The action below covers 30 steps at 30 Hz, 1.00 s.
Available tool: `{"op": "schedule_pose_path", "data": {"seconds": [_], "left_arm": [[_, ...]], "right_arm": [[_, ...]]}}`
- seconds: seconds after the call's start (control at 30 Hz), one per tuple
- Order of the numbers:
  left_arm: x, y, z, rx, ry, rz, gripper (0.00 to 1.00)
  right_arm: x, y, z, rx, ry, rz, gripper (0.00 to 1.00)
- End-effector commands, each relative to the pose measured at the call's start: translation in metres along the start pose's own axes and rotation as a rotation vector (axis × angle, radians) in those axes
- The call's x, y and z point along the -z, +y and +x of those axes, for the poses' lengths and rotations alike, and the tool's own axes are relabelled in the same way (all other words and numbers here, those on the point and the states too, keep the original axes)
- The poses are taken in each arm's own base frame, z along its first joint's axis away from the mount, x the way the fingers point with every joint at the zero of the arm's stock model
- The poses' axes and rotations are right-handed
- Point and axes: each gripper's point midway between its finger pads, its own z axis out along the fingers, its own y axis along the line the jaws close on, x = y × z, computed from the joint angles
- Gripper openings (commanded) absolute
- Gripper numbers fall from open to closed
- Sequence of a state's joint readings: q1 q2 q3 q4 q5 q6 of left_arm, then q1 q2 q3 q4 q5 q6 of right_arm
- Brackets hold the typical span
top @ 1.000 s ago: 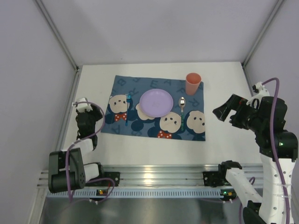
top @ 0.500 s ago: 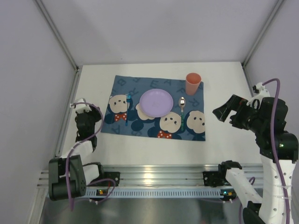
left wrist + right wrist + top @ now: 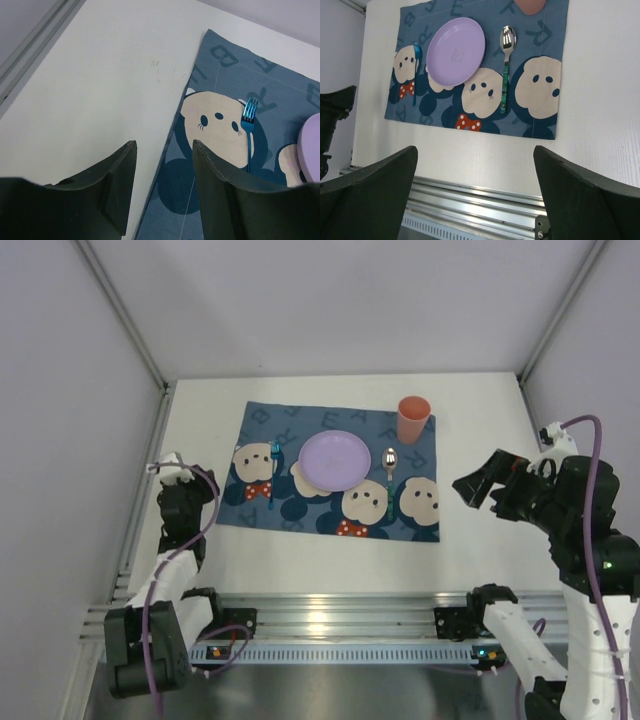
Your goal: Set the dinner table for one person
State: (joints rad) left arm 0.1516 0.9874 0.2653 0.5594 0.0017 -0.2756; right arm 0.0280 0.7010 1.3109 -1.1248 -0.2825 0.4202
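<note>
The dinner table [image 3: 470, 400], a matte white top, is lying across the whole work area, with a ribbed aluminium rail [image 3: 330, 615] running along its near edge and pale walls [image 3: 330, 310] standing on its left, right and far sides. A dark-blue placemat [image 3: 262, 422] printed with cartoon mice is lying flat on the middle of it, slightly askew, leaving bare white on every side. A lilac plate [image 3: 336, 460] is sitting on the mat near its centre. A blue fork [image 3: 272, 475] is lying just left of the plate with its tines pointing to the far side, and a spoon [image 3: 390, 478] with a shiny bowl and a green patterned handle is lying just right of the plate, its bowl also at the far end. A coral cup [image 3: 413, 419] is standing upright on the far right corner of the mat, beyond the spoon. The left gripper [image 3: 164, 150] is hanging over the bare table at the left edge of the mat, near the fork but apart from it; its pincer is released, the two dark fingers [image 3: 122, 175] standing apart with nothing between them. The right gripper [image 3: 474, 160] is hovering well to the right of the mat, facing left toward the setting; its pincer is spread wide and is grasping nothing.
</note>
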Motion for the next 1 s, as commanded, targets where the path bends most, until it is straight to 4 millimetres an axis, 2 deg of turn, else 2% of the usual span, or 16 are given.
{"op": "schedule_pose_path", "data": {"seconds": [0.0,0.47,0.97], "left_arm": [[0.004,-0.008,-0.012,0.002,-0.024,0.034,0.54],[0.019,-0.010,-0.013,-0.006,-0.013,0.045,0.53],[0.030,-0.015,-0.002,0.033,0.012,0.073,0.51]], "right_arm": [[0.010,0.011,-0.012,0.035,-0.061,-0.039,1.00],[0.012,0.011,-0.007,0.042,-0.059,-0.043,1.00],[0.016,0.008,-0.007,0.059,-0.070,-0.018,1.00]]}}
